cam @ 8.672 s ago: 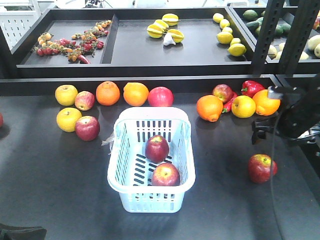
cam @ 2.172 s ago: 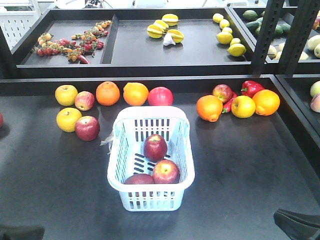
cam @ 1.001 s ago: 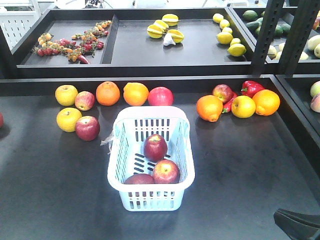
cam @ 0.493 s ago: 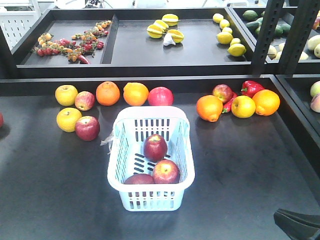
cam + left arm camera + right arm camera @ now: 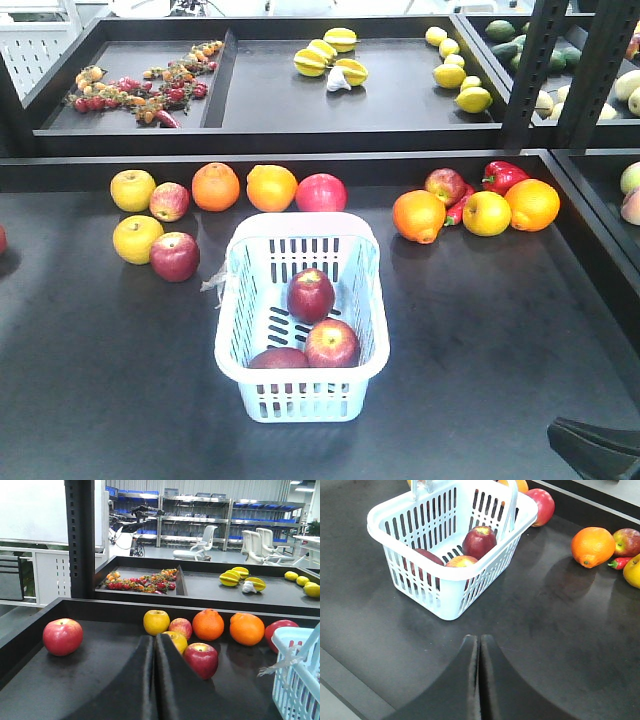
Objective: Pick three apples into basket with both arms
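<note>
3 glossy round apples (image 5: 311, 295) in slotted plastic basket (image 5: 369, 300); L gripper (image 5: 155, 645) & R gripper (image 5: 479, 645) both closed, empty.

- Black matte table (image 5: 480, 330), raised rim at back.
- Black tray shelf (image 5: 270, 95) behind it, split by dividers.
- Perforated black uprights (image 5: 80, 535).
- Warehouse room: metal racking (image 5: 210, 515) with blue bins, white office chairs (image 5: 200, 544), grey floor, bright overhead light.

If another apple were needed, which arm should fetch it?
Probably left: its shut hand is nearer the loose red apple. The right hand faces the basket, already holding three apples.
</note>
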Controlling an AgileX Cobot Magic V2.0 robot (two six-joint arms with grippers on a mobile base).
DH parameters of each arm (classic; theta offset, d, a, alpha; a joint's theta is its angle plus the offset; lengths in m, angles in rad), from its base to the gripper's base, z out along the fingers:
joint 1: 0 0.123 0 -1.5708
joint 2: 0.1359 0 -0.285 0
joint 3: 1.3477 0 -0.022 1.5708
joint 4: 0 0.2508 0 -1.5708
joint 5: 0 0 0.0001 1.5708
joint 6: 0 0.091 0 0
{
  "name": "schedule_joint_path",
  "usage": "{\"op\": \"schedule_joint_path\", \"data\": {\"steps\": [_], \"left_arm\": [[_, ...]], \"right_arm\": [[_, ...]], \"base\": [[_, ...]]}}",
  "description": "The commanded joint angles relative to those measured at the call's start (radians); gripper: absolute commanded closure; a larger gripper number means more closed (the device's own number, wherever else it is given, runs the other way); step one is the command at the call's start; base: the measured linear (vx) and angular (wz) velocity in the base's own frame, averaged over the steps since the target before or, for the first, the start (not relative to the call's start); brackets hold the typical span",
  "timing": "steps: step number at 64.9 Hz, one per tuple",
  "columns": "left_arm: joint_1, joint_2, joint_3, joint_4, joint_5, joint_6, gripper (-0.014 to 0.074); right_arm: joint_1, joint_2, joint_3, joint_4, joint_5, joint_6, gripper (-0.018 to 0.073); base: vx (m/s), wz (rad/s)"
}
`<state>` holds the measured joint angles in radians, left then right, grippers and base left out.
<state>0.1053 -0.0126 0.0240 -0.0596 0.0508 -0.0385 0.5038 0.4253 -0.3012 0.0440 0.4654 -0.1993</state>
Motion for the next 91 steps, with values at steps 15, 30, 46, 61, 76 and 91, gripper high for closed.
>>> {"op": "schedule_joint_path", "data": {"steps": [15,30,46,61,76,91], "left_arm": [[-0.001,-0.015,0.023,-0.01,-0.076,0.001,0.0603],[-0.001,-0.015,0.023,-0.01,-0.076,0.001,0.0603],[-0.001,-0.015,0.023,-0.01,-0.076,0.001,0.0603],[-0.001,-0.015,0.023,-0.01,-0.076,0.001,0.0603],[-0.001,-0.015,0.023,-0.01,-0.076,0.001,0.0603],[-0.001,-0.015,0.023,-0.01,-0.076,0.001,0.0603]], "right_arm": [[-0.004,0.007,-0.026,-0.006,-0.068,0.0,0.0564],[-0.004,-0.008,-0.01,-0.013,-0.079,-0.006,0.0564],[-0.055,-0.171,0.22,-0.016,-0.194,0.102,0.0564],[-0.304,-0.361,0.301,-0.021,-0.184,0.248,0.0564],[-0.466,-0.446,0.346,-0.029,-0.273,0.258,0.0564],[-0.47,-0.446,0.346,-0.044,-0.454,0.253,0.0564]], "base": [[0.0,0.0],[0.0,0.0],[0.0,0.0],[0.0,0.0],[0.0,0.0],[0.0,0.0]]}}
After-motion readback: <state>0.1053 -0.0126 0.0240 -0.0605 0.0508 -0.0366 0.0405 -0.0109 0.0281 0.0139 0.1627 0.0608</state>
